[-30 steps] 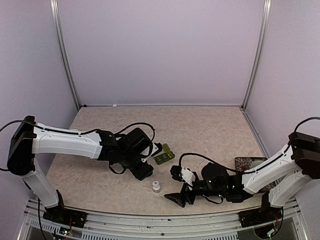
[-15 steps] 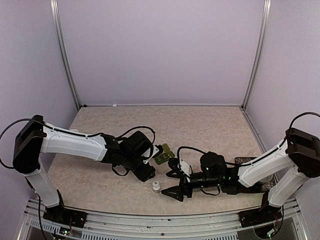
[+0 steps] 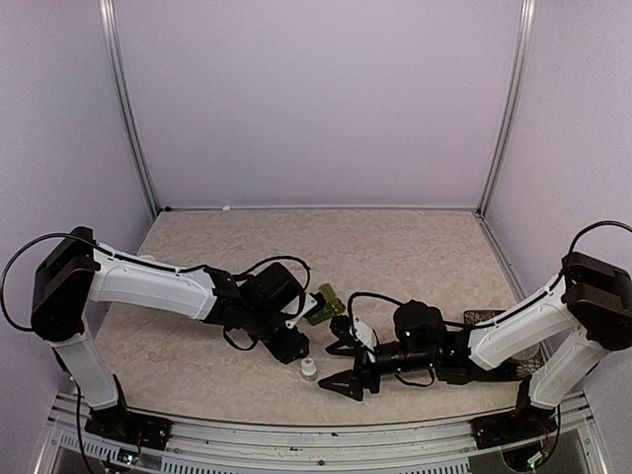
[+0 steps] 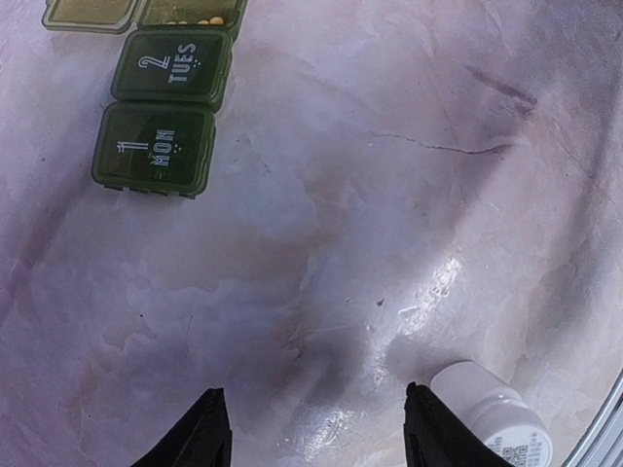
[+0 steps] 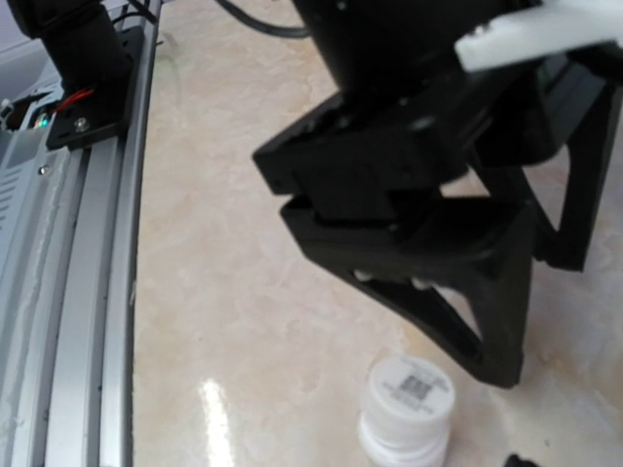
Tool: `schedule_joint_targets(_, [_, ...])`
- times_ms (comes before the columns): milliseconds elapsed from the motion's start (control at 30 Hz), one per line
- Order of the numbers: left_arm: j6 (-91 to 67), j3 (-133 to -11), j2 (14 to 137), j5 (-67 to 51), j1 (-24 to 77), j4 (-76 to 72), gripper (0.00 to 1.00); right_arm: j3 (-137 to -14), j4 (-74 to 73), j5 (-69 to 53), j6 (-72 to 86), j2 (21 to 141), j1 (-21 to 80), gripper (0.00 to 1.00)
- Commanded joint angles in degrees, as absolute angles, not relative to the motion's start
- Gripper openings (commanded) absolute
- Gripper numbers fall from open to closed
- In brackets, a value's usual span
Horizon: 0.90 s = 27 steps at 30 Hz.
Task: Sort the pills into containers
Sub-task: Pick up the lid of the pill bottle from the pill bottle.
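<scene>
Bottle (image 3: 309,369), small, white and capped, stands upright close to the near edge of the table (image 3: 415,247), about midway along it. Just to its right the right gripper (image 3: 331,367) lies low, jaws spread wide and empty, facing the bottle. The left gripper (image 4: 314,418) hangs just beyond the bottle, fingers parted with nothing between them. Farther in, near the table's middle, sits the dark green pill-box strip (image 4: 161,107). Its MON and TUES compartments are lidded, and the third stands open with small yellow pills (image 4: 195,20) inside.
</scene>
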<state>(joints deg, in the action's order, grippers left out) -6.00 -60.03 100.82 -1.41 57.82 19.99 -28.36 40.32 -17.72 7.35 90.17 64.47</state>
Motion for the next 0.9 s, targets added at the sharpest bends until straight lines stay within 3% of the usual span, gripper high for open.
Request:
schedule_joint_targets(0, [-5.9,-59.4,101.1,-3.2,57.7,19.2,0.60,-29.8,40.4,-19.1,6.9,91.3,64.2,0.84])
schedule_joint_targets(867, [-6.3,-57.6,96.4,-0.1,57.5,20.8,0.59,-29.5,39.4,-19.0,7.4,92.9,63.7,0.83])
